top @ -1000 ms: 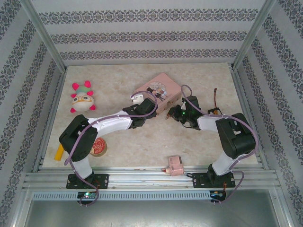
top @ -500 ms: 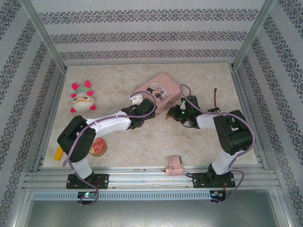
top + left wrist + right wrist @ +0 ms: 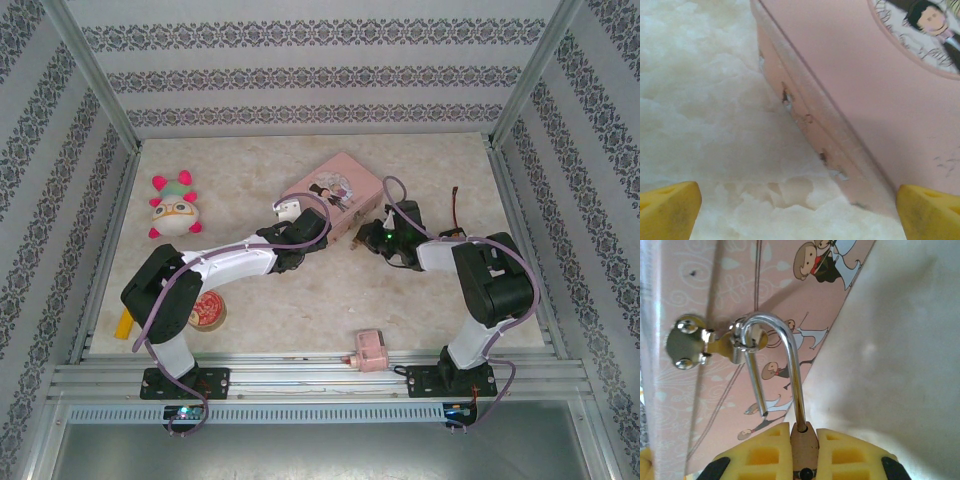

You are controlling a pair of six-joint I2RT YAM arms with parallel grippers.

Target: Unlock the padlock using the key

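**Right wrist view:** The padlock [image 3: 796,385] has a narrow tan-gold body and a bright silver U-shaped shackle. The right end effector [image 3: 804,431] is clamped on the body, with a yellow pad [image 3: 765,452] pressing each side. The lock sits directly between the fingertips, and the shackle stands out ahead of them. The shackle passes through a small silver loop [image 3: 742,337] on the brass clasp [image 3: 687,342] of the pink tin box [image 3: 700,285]. One leg enters the body. The shorter leg ends just ahead of the pad at the left of the view, and I cannot tell whether it is seated.

**Left wrist view:** The left end effector [image 3: 800,212] is spread wide, holding nothing. The box's side wall and printed lid lie ahead and to its right. The lid is down, so the contents are hidden. The pale marbled table [image 3: 700,100] lies between the tips.

**Top view:** Both end effectors are at the box's near side, the left one at its left corner and the right one at its right corner. Well behind the right one, by the table's near edge, sits a small pink block [image 3: 368,350].
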